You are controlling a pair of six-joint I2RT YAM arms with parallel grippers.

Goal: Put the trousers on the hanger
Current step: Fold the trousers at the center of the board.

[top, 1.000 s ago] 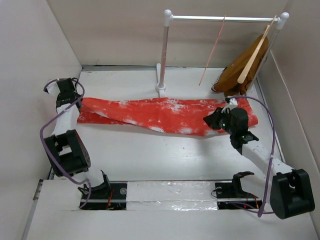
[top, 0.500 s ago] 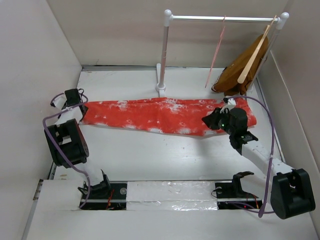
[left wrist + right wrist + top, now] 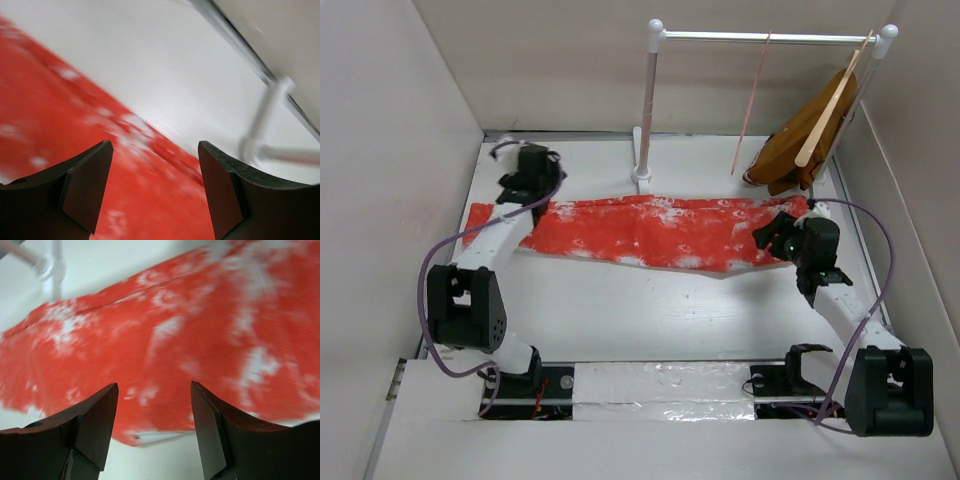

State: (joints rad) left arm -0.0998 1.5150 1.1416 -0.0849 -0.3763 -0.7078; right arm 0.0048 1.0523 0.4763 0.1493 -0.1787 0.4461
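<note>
Left gripper (image 3: 154,150) swung fwd near trousers (image 3: 650,230); wrist views blurred.

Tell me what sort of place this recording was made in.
Probably a lab test booth for garment handling: plain white walls enclosing the table, a small clothes rail with a pink hanger, and orange-red trousers spread out.

White table (image 3: 670,320) enclosed by plain beige walls (image 3: 550,60), evenly lit.

Bright even light and soft shadows in the top view; motion blur in both wrist views
</note>
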